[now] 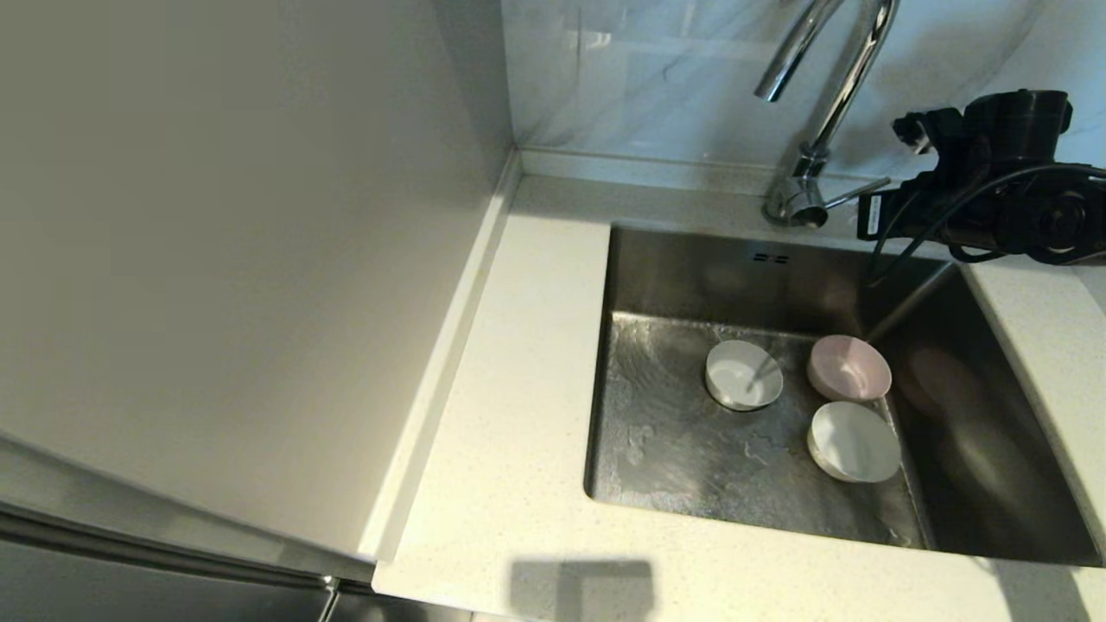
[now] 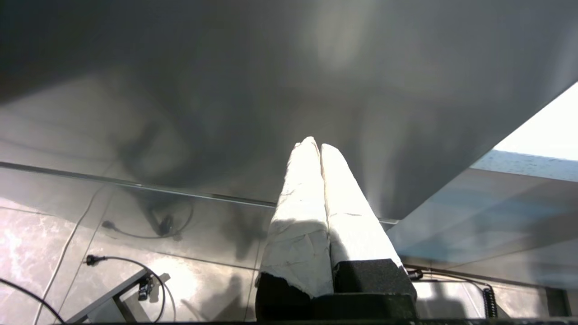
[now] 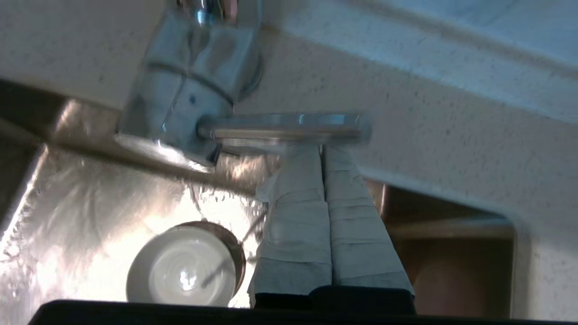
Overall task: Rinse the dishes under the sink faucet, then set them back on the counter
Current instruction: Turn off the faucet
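Head view is cropping the faucet at twelve o'clock; three bowls are sitting in the sink; the right gripper, closed and empty, is meeting the lever; the left gripper is closed, empty.

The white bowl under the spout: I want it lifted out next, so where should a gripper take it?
Grip the white bowl by its thin rim, coming from above. It sits upright and open on the sink floor, apart from its neighbours, with smooth round walls.
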### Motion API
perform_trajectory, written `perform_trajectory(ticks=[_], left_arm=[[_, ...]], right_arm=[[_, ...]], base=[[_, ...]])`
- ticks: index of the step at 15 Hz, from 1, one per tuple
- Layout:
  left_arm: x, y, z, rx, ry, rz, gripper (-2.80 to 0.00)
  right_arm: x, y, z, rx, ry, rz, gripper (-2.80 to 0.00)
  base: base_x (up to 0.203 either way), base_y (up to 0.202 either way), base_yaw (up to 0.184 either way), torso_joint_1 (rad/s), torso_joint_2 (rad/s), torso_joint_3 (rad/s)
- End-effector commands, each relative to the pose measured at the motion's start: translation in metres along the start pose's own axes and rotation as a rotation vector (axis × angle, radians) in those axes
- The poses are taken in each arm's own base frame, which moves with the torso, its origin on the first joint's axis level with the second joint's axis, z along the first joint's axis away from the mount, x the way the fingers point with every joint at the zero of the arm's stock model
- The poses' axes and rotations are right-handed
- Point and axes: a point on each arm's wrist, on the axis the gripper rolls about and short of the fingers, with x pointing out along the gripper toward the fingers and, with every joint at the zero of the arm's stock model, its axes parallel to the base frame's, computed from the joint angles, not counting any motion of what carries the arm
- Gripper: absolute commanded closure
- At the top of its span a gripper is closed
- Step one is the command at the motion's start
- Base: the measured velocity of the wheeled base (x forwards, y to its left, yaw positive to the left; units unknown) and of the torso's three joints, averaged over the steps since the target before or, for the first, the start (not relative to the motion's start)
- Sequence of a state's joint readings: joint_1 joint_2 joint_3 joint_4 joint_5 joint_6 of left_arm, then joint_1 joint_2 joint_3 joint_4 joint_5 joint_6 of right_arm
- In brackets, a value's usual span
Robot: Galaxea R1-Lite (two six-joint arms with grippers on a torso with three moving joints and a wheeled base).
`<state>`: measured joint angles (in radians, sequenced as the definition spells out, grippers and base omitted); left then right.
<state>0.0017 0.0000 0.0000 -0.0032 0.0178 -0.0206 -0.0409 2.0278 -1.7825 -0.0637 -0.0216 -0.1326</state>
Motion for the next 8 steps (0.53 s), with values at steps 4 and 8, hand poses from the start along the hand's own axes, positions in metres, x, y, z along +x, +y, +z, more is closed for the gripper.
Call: perform_trajectory(ticks=[4,8], left_arm=[[0.000,0.000,0.000,-0.001,-0.003,0.000,0.00],[0.000,0.000,0.000,0.001,-0.003,0.000,0.00]], right_arm=[[0.003,-0.004,0.001,0.002,-0.007,-0.003,0.00],[0.002,-0.019,-0.007,0.008,0.038,-0.035,0.00]], base=[[0.000,0.000,0.000,0.000,0.00,0.000],[0.000,0.000,0.000,0.000,0.00,0.000]])
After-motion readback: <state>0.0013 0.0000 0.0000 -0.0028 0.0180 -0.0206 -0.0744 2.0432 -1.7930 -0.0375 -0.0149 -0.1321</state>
